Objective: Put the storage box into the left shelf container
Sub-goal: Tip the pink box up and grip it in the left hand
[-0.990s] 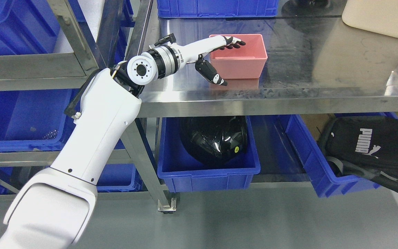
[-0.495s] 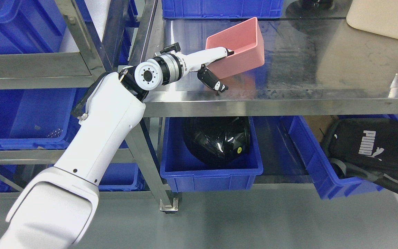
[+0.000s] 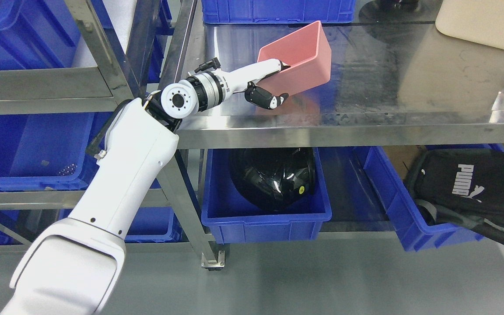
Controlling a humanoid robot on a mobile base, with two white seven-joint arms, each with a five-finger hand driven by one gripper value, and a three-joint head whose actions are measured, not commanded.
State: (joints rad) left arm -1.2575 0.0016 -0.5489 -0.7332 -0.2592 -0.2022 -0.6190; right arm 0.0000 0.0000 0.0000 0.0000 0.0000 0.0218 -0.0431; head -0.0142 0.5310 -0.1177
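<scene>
A pink open storage box is tilted up above the steel table top, its left end lifted in my left hand. The hand's fingers reach inside the box's left wall and the thumb presses its outside from below, so it is shut on the box. The left shelf holds blue containers on its levels at the picture's left. My right arm is not in view.
A blue bin with a black helmet sits under the table. Another blue bin with a black bag is at the lower right. A blue bin stands at the table's back, a beige object at the back right.
My left hand closed on the pink box's left wall and lifted it from flat on the table to a tilted pose; the thumb has curled in tighter under it.
</scene>
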